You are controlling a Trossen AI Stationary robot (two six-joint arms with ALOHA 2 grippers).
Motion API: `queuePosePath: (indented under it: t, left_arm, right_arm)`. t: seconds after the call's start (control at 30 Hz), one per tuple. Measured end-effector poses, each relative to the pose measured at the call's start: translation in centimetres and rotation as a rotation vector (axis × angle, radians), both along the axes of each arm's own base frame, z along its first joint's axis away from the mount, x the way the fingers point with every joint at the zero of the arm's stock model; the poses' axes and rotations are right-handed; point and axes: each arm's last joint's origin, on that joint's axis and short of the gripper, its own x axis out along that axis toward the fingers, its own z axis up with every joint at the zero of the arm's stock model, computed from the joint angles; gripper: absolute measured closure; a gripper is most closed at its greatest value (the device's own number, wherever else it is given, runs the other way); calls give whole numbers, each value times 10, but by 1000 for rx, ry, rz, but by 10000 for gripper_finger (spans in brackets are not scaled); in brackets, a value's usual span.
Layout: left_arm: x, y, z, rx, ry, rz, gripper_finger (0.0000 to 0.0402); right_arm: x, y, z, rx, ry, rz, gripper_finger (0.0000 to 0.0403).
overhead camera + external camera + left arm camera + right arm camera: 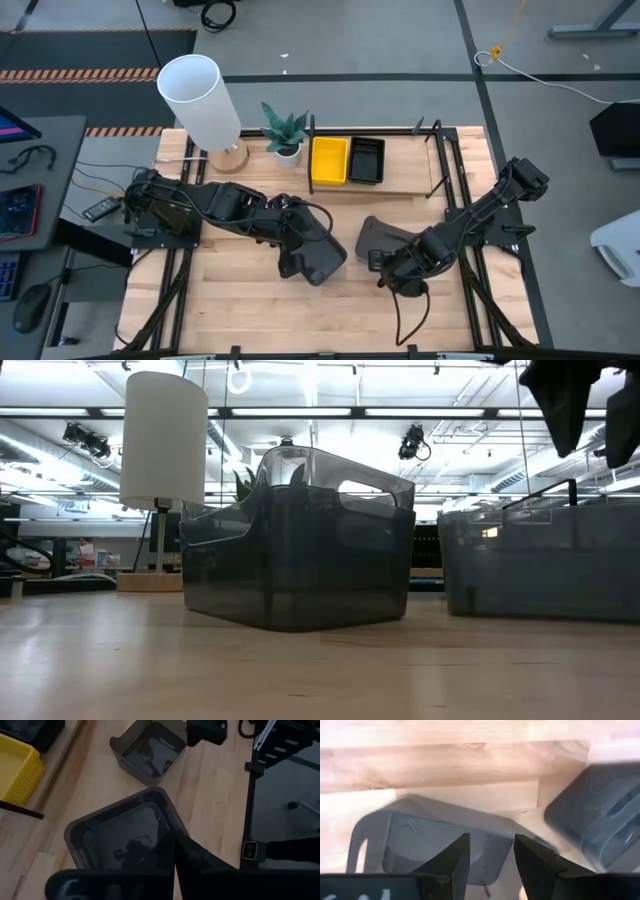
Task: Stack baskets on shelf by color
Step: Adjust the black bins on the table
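The right gripper (490, 857) hangs with its fingers parted and nothing between them, right above a grey basket (385, 240) at the centre of the overhead picture. That basket lies directly under the fingers, its long side running roughly across their opening, so a straight drop onto the rim looks like the natural next move.

The left gripper (295, 255) sits left of centre, over a second grey basket (322, 260); its fingers are closed. The two baskets are near each other but apart, each with its own arm closest.

Further up the frame, the shelf (405, 180) already holds a yellow basket (329, 161) and a black basket (366, 160) side by side, with bare plank to their right.
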Motion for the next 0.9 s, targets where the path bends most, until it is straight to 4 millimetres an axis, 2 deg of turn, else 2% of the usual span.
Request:
queuePosePath:
  t: [0.17, 0.37, 0.47, 0.6, 0.77, 0.83, 0.9]
  left_arm:
    - [1, 0, 0, -13, -7, 13, 389]
    - [3, -1, 3, -25, -43, 18, 381]
    - [4, -2, 3, -28, -53, 17, 388]
    - [4, -2, 3, -29, -53, 15, 393]
    - [4, -2, 3, -28, -53, 14, 382]
    - [4, -2, 3, -28, -52, 9, 379]
    - [4, -3, 3, -46, -46, -7, 378]
  right_arm:
    - [-2, -18, -3, -3, 105, -209, 248]
    - [-14, -27, -18, 35, 290, -287, 254]
    - [-21, -17, -23, 106, 351, -288, 257]
    - [-21, 4, -22, 257, 333, -296, 261]
    - [-11, 35, -15, 458, 154, -328, 266]
    - [-6, 37, -13, 477, 70, -440, 269]
    - [-3, 29, -12, 471, 71, -653, 272]
